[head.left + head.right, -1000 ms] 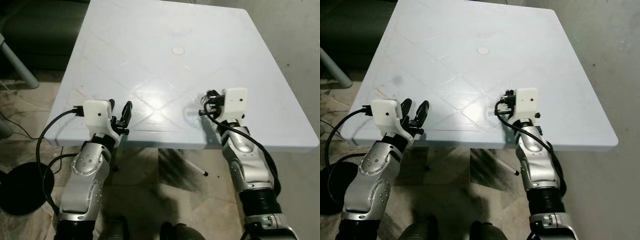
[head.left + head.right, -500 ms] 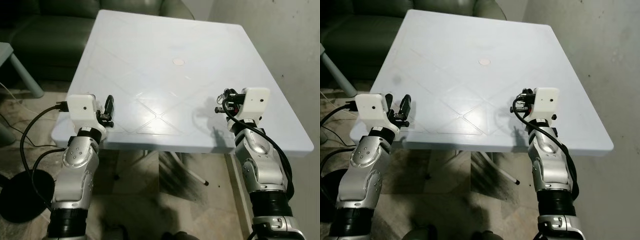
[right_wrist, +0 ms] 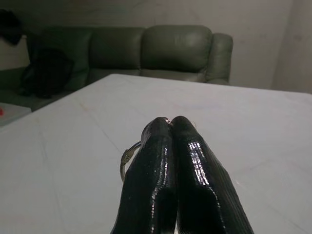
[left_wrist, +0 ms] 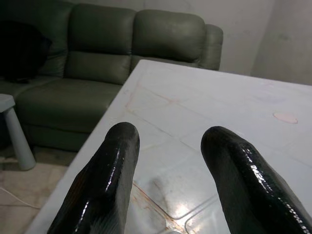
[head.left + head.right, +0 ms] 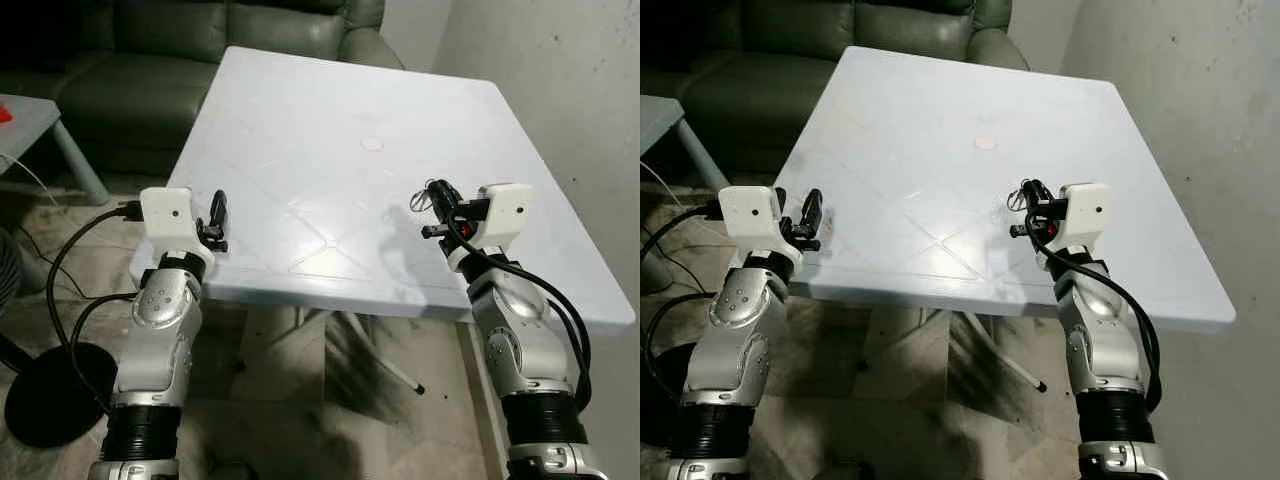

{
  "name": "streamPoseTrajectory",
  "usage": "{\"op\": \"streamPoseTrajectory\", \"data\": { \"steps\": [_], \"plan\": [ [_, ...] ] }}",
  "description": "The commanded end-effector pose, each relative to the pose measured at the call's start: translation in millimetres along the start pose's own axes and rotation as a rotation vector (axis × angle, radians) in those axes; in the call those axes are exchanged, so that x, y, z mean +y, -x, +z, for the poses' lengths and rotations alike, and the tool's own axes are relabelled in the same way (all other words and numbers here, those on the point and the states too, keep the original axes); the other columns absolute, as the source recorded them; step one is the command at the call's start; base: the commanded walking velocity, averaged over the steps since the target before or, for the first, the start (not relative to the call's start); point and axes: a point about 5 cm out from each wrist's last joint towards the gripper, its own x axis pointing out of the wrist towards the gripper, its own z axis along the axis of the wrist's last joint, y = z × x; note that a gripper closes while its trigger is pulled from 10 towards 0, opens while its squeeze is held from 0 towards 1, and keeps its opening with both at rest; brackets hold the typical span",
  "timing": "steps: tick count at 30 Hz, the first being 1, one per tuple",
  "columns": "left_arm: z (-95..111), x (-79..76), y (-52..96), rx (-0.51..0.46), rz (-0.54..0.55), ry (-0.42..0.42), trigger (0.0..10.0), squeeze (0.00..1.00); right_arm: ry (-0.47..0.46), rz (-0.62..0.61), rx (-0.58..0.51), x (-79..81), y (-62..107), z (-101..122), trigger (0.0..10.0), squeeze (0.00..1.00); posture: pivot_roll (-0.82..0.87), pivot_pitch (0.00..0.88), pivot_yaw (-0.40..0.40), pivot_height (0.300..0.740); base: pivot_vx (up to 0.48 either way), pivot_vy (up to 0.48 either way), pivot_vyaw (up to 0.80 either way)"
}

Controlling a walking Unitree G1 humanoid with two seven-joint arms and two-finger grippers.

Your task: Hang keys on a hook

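White plastic, faintly scored with diamond lines, made up the square table (image 5: 330, 130) that stood before the robot in the left eye view, with a dark green sofa (image 5: 200, 40) behind it and a bare wall (image 5: 560, 80) to the right. The left gripper (image 5: 217, 215) was raised just above the table's near left edge, and the right gripper (image 5: 440, 205) was held above the near right part of the top, a thin key ring (image 5: 424, 198) caught at its tip.

In the right eye view the same ring showed as a small wire loop beside the right gripper's tip, off the tabletop.

The left wrist view looked along two black fingers (image 4: 105, 180) standing well apart with nothing between them, the table stretching beyond toward the sofa.

In the right wrist view the two fingers (image 3: 151, 180) were pressed together, and the metal ring curved out from their side; the keys themselves could not be made out
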Motion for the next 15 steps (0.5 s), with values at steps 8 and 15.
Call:
{"op": "streamPoseTrajectory", "data": {
  "steps": [8, 15],
  "plan": [
    [-1.4, -3.3, -3.3, 0.001, -0.011, 0.017, 10.0, 0.0, 0.013, 0.018, -0.024, -1.8, 2.2, 3.2, 10.0, 0.0, 0.1, 0.013, -0.084, 0.74, 0.0, 0.0, 0.0],
    [-3.5, -4.3, -3.3, 0.008, -0.017, 0.024, 10.0, 0.0, 0.007, 0.013, -0.015, -3.0, 4.5, 0.7, 10.0, 0.0, 0.09, 0.003, -0.085, 0.74, 0.0, 0.0, 0.0]
  ]
}}
